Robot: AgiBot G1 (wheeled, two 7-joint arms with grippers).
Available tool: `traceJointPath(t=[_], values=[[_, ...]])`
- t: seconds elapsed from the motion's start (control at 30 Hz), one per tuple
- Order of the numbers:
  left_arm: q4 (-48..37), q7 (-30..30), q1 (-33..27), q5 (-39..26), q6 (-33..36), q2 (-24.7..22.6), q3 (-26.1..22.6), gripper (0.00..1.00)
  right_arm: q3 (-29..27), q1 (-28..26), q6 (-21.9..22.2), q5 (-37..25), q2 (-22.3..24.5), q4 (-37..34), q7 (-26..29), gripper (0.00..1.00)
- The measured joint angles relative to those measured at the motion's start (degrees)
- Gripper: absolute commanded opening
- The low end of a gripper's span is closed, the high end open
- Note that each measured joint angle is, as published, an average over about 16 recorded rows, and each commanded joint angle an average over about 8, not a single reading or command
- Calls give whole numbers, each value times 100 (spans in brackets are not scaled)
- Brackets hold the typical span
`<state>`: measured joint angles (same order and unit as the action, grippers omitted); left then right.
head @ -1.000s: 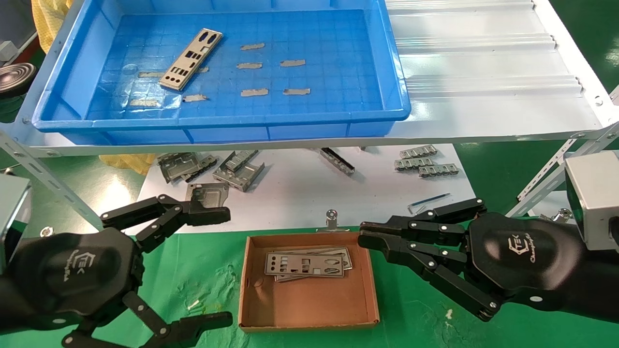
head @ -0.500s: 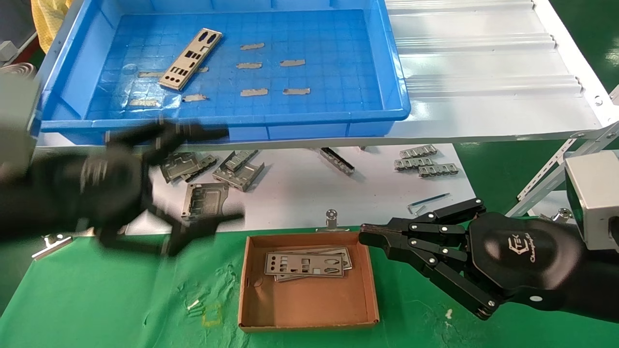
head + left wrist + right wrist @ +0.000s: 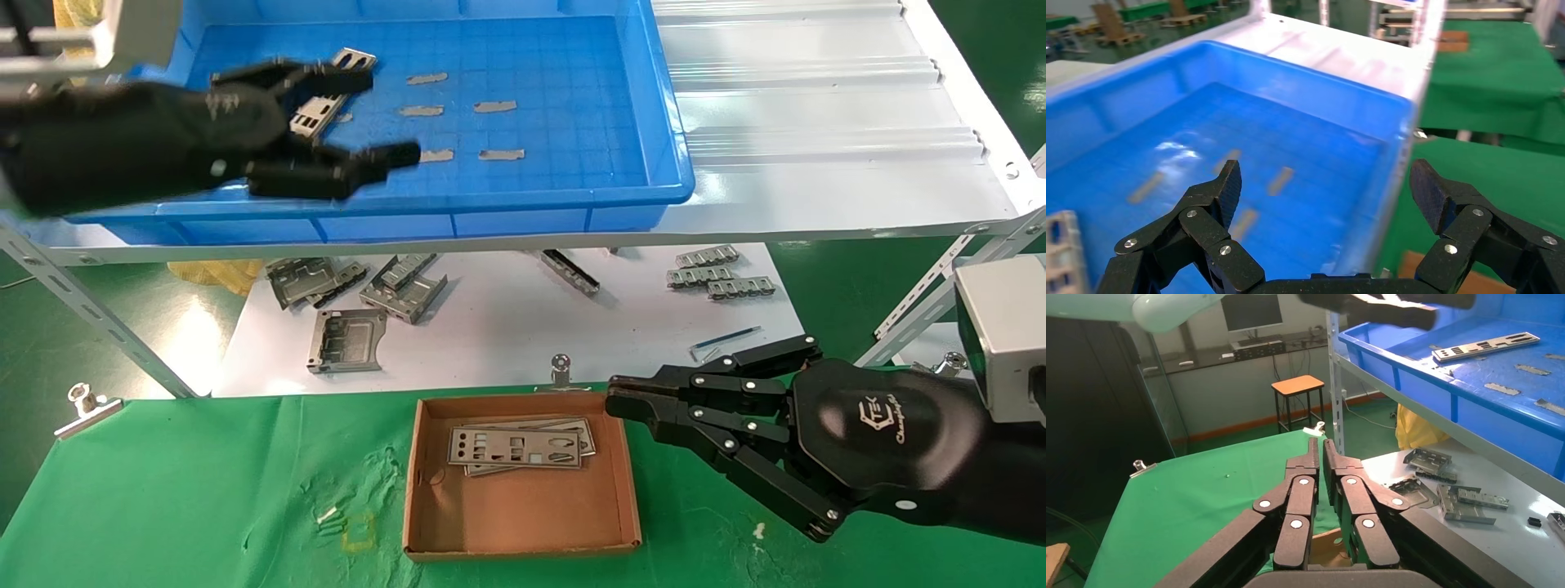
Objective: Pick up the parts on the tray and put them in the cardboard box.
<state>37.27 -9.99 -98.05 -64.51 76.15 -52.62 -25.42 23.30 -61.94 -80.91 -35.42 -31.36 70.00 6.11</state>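
Nearest, at lower right of the head view: right gripper (image 3: 625, 400), fingers pressed together with nothing between them, tips just beside the right rear corner of the cardboard box (image 3: 523, 523); same closed posture confirmed in the right wrist view (image 3: 1320, 446). Cardboard box resting on green cloth (image 3: 163, 490), holding a small stack of flat metal parts (image 3: 519, 445) against its rear half; at least 2 plates visible, exact count not discernible. 1 metal clip (image 3: 560, 369) standing at the rear edge of the box, 1 more clip (image 3: 82, 404) at the left edge of the cloth. Beyond the cloth: white sheet (image 3: 507, 327) carrying folded grey brackets (image 3: 347, 339) and an Allen key (image 3: 723, 339). Above and farther back: white ribbed shelf (image 3: 817, 122) supporting the blue tray (image 3: 678, 175). Inside the tray: 1 remaining part (image 3: 323, 110) lying flat on the left side of the grid floor, plus several small grey tape strips (image 3: 498, 106). Left gripper (image 3: 372, 114) positioned over the left front area of the tray, fingers spread wide apart and empty, partly overlapping the remaining part; contact with it not determinable. Open spread also visible in the left wrist view (image 3: 1324, 190), tray floor beneath.
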Motion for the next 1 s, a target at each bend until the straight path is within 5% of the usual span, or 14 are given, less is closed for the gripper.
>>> traceJointPath(t=[0.37, 0.77, 0.83, 1.0], values=[[-2253, 731, -1126, -741, -1446, -927, -264, 100, 0, 0, 0, 0, 0, 0, 0, 100], [-3367, 991, -1541, -1162, -2594, -1578, -474, 98, 0, 0, 0, 0, 0, 0, 0, 100], [-3457, 995, -1560, -1186, -2669, -1633, -489, 82, 0, 0, 0, 0, 0, 0, 0, 100], [-3622, 961, -1577, -1198, -2820, -1727, -496, 20, 0, 0, 0, 0, 0, 0, 0, 100]])
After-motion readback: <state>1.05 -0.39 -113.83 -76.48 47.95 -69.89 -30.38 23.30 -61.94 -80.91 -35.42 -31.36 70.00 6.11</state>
